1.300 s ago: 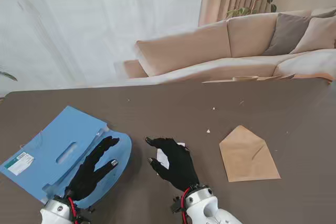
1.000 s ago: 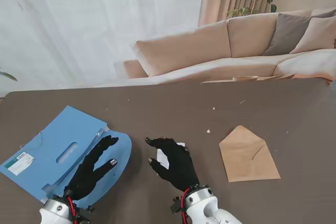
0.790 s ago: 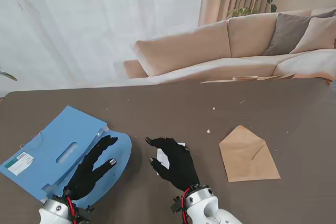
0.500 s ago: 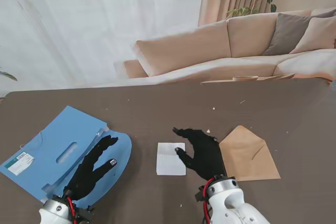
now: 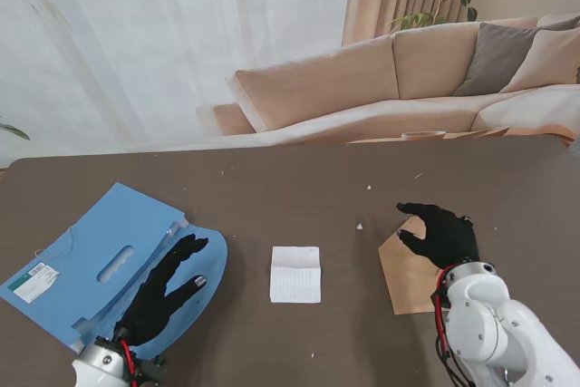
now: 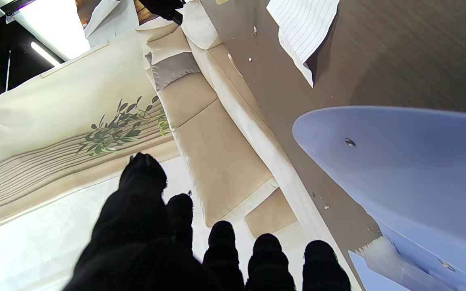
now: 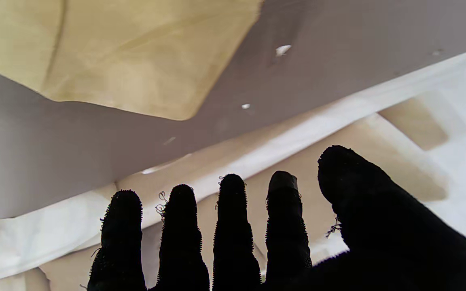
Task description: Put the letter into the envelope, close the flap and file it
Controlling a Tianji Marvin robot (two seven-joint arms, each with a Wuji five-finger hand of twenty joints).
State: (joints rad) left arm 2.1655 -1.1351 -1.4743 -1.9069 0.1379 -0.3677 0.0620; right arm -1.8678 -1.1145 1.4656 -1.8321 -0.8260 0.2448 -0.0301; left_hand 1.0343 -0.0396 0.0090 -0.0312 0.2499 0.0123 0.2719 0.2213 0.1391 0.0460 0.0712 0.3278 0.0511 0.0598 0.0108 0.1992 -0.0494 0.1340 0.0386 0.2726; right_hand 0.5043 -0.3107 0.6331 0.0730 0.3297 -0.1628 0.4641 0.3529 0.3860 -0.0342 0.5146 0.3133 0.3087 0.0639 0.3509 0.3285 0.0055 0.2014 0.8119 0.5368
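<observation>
While the envelope (image 5: 422, 271) lies flap-open with nothing visibly inside, the letter (image 5: 295, 274) rests bare on the table (image 5: 299, 197). Uncovering the letter, the right hand (image 5: 439, 234) has moved over the envelope, fingers spread and holding nothing; the left hand (image 5: 163, 292) stays splayed, empty, above the blue folder (image 5: 91, 260).

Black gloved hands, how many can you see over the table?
2. The robot's left black gloved hand is above the blue plastic folder; its right black gloved hand is over the brown paper envelope. Both are open.

The left hand (image 6: 164, 238) spreads empty black fingers (image 6: 144, 178) near the blue folder (image 6: 411, 161) and lined letter (image 6: 303, 24).
</observation>
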